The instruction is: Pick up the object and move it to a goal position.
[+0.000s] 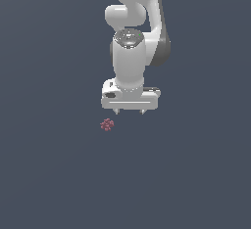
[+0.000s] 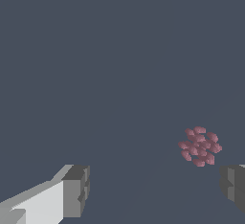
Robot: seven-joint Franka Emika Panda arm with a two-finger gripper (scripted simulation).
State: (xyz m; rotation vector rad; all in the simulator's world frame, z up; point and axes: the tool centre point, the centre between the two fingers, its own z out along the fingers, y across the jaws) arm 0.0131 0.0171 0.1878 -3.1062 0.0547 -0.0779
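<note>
The tiny dark red-pink beaded raspberry-like cluster [image 1: 107, 124] lies off-centre beside the white arm's empty, spread-open gripper [image 1: 130, 111], toward the exterior view's left.

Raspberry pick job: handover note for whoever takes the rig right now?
Gripper: open, empty; both fingertips show in the wrist view with a wide gap between them.
Raspberry-like bead cluster: lies on the dark surface, untouched, off to the exterior view's left of the gripper and a little nearer that camera. In the wrist view it sits close to one finger, not centred in the gap.
Done: nothing picked.
Left: centre the gripper over the cluster, descend, close, lift, carry to goal. No goal marker shows in either view.
</note>
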